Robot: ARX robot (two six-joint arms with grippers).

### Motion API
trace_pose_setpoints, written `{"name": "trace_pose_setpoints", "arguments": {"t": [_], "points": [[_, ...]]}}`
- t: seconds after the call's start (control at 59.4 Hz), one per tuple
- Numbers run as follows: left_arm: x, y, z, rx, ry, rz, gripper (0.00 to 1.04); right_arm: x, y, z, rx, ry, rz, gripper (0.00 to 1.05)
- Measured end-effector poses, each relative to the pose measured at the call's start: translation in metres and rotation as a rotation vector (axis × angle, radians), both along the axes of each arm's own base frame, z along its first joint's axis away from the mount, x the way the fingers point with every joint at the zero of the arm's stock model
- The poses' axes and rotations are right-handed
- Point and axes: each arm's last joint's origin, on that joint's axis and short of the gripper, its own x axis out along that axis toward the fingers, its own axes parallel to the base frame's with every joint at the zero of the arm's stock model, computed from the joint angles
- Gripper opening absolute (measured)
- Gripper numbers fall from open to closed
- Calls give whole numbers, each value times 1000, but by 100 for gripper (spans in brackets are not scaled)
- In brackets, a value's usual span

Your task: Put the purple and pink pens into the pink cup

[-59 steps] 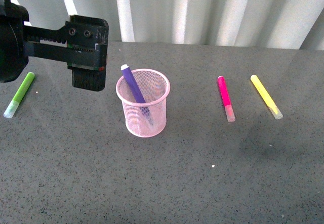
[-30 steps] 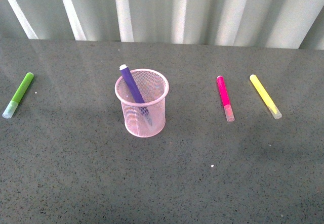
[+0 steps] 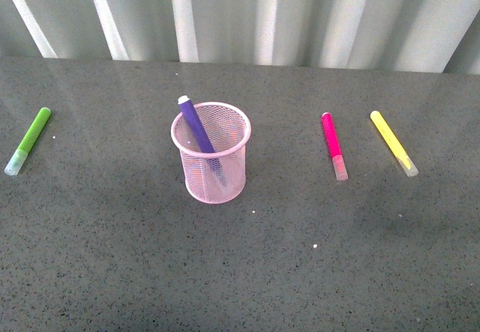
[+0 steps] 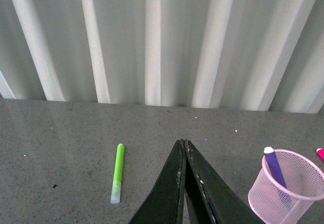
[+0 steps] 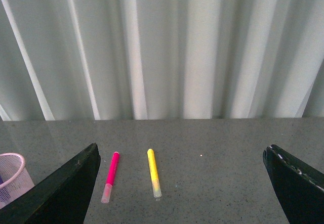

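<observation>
Left gripper point(image 4: 183, 144) is pressed together, empty; right gripper point(image 5: 182, 148) gapes wide. The pink mesh cup point(image 3: 214, 176) stands upright, 1 purple pen point(image 3: 196, 125) leaning inside. The clear-capped magenta pen point(image 3: 332, 143) lies on the table point(image 3: 112, 264) to its right.

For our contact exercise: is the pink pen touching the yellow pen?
Apart. The front view shows bare table between the pink pen and the yellow pen.
</observation>
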Motion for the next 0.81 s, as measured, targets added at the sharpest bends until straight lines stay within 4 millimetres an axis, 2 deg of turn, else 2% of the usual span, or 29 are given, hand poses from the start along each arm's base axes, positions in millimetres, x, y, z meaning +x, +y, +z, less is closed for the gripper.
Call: {"name": "trace_pose_setpoints", "arguments": {"t": [0.808], "points": [[-29, 0, 8, 0, -26, -2, 4, 0, 0, 0, 0, 0, 0, 98]]}}
